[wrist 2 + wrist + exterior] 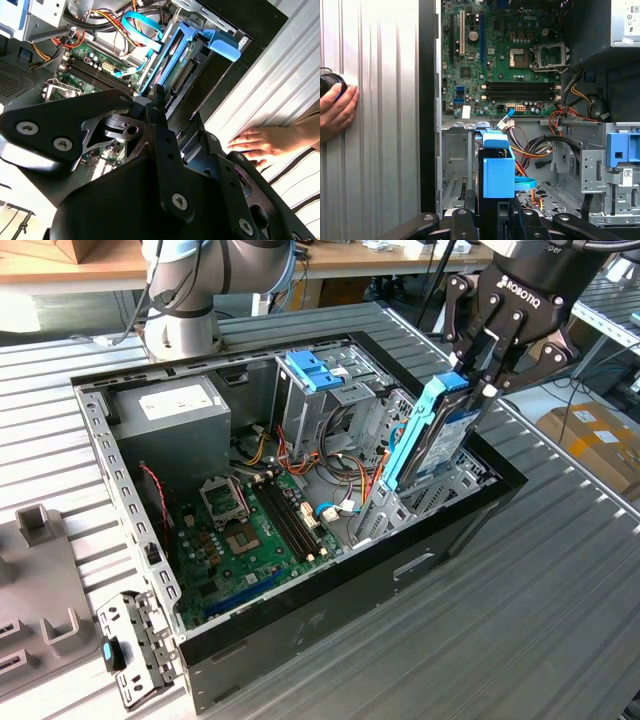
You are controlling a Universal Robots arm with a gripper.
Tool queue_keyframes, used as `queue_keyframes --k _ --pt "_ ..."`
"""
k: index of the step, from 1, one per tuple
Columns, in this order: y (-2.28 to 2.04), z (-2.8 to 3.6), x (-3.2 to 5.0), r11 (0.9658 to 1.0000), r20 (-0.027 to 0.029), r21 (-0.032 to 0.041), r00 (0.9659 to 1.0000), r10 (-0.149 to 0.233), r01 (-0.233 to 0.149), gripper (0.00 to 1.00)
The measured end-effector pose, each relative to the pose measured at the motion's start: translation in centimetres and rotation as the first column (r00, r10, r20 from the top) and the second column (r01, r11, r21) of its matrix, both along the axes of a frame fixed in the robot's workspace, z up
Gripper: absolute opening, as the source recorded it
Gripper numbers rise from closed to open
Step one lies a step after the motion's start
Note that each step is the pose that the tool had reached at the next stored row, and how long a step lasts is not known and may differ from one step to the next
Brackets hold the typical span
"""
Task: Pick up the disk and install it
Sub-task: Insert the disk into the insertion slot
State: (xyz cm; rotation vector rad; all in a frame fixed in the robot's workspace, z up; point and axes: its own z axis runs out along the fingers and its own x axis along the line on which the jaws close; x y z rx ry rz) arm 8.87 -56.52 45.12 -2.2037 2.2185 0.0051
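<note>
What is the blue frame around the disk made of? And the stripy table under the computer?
The light-blue frame around the disk looks like plastic: solid bright colour, smooth moulded shape, soft sheen. The disk itself looks like dark, nearly black, with a printed label. The table seems metal, maybe aluminium: silvery-grey, with straight ribs that catch the light.

Exterior view: bright, even overhead light—soft shadows pool inside the computer case point(330, 640), ribbed table point(540, 640) carries a pale sheen. Second wrist view: table blows out to white w/ glare; gripper point(178, 105) dark, nearly silhouetted, few highlights. First wrist view: motherboard point(515, 60) well lit, power supply point(592, 30) deep in shadow—blue carrier of the disk point(498, 172) looks vividly saturated.
</note>
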Motion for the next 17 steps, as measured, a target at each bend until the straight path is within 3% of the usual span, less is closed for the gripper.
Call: queue_keyframes --k 7,17 --pt "0.00 -0.27 0.04 1.0000 0.0000 0.0002 1.0000 0.000 0.000 0.35" --pt "0.00 -2.28 0.03 1.0000 0.0000 0.0002 1.0000 0.000 0.000 0.35"
